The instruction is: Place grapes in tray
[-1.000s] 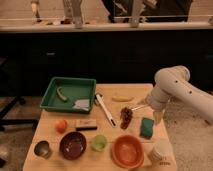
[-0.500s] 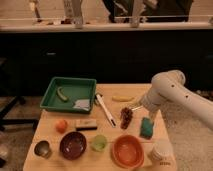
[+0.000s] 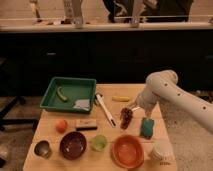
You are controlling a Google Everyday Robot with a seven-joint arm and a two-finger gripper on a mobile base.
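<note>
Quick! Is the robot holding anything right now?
End effector: open, holding nothing, still well above the table, to the right of the grapes.

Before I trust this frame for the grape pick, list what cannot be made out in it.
- Camera view: the grey item in the tray; too blurred to name.
- Camera view: where the arm is mounted; cut off by the right edge.
</note>
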